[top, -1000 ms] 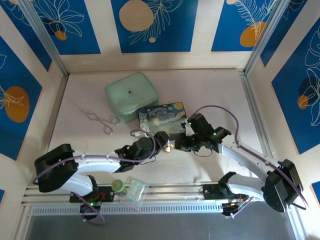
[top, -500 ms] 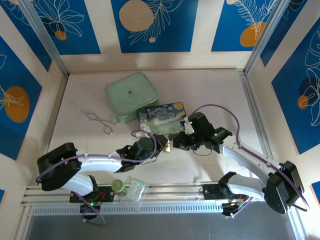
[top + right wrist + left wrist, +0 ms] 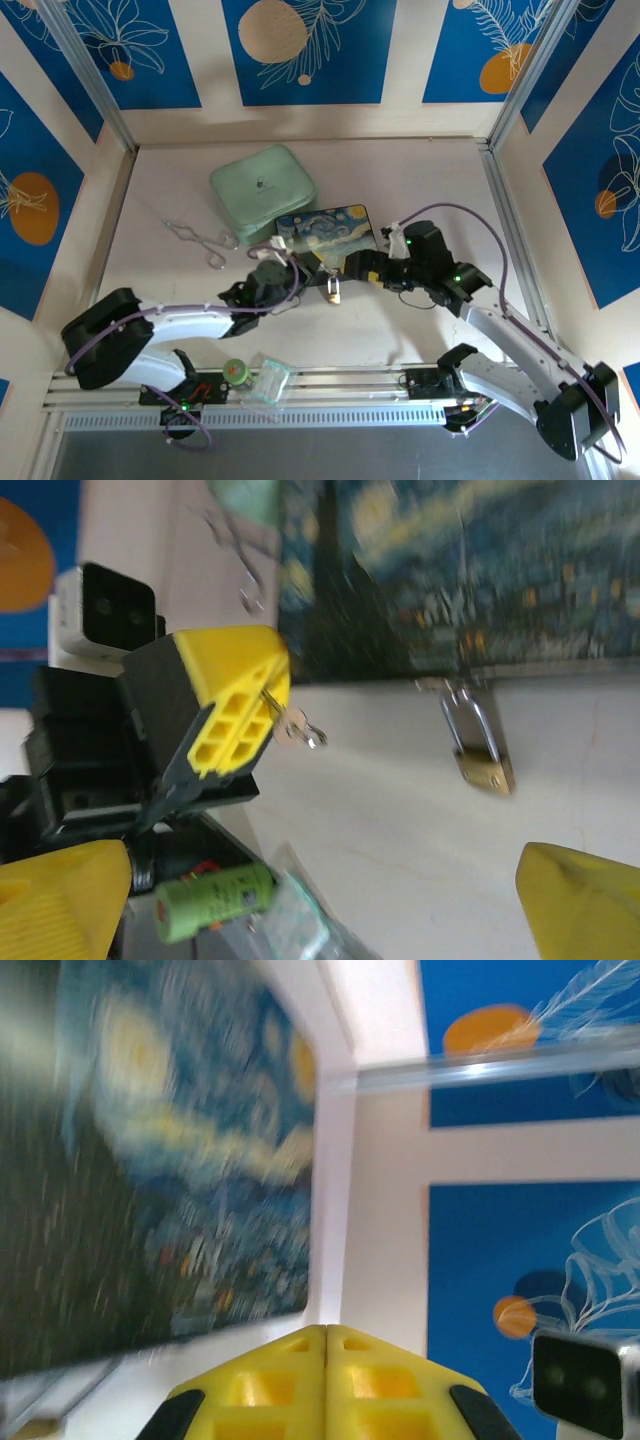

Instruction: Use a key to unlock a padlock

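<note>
While left end effector [image 3: 278, 698] pinches the key [image 3: 298, 728] | right end effector [image 3: 322, 852] spread, low beside padlock [image 3: 484, 764]

1. Top view: bright, even, diffuse light from overhead. Focus is crisp across the frame. Soft, short shadows lie under the arms on the table [image 3: 420, 180]; no glare.
2. Left wrist view: patterned box [image 3: 170, 1160] at left is heavily smeared by motion. Blue wall panel [image 3: 520, 1260] at right is fairly sharp. Left gripper [image 3: 326, 1332], bottom edge, is clean-edged.
3. Right wrist view: box streaked along the top. Padlock [image 3: 482, 765] mildly blurred, its shackle catching light. Key [image 3: 297, 727] glints, edges soft. Right gripper [image 3: 325, 865] fingers [image 3: 60, 895], bottom corners, are out of focus.
</note>
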Controlling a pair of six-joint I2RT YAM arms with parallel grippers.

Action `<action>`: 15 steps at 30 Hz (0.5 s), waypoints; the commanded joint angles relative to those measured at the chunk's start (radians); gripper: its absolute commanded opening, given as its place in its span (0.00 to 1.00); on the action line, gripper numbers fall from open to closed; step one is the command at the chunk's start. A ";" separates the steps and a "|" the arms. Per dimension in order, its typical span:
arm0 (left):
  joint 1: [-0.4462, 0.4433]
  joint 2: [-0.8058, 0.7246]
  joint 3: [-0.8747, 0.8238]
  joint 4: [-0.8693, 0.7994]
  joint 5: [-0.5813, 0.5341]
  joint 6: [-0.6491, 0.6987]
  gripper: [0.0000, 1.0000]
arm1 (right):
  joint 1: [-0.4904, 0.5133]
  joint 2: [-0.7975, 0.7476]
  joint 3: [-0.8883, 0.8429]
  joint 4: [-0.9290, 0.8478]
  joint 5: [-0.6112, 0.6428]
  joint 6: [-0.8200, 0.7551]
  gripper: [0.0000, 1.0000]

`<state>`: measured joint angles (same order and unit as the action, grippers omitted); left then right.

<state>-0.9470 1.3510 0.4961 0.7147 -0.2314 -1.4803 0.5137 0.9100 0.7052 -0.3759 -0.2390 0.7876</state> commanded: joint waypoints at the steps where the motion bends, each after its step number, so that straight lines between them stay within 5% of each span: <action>1: 0.033 -0.092 0.037 -0.008 0.062 0.149 0.00 | -0.059 -0.015 -0.011 0.163 -0.113 -0.003 0.97; 5: 0.046 -0.130 0.110 -0.056 0.164 0.274 0.00 | -0.087 -0.009 -0.114 0.523 -0.246 0.104 0.87; 9: 0.046 -0.187 0.188 -0.213 0.223 0.422 0.00 | -0.085 0.016 -0.119 0.634 -0.287 0.079 0.77; 15: 0.048 -0.215 0.226 -0.225 0.294 0.497 0.00 | -0.064 0.066 -0.151 0.862 -0.361 0.136 0.71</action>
<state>-0.9051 1.1465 0.6861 0.5369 -0.0074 -1.0729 0.4332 0.9607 0.5774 0.3004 -0.5255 0.8879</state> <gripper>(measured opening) 0.051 0.725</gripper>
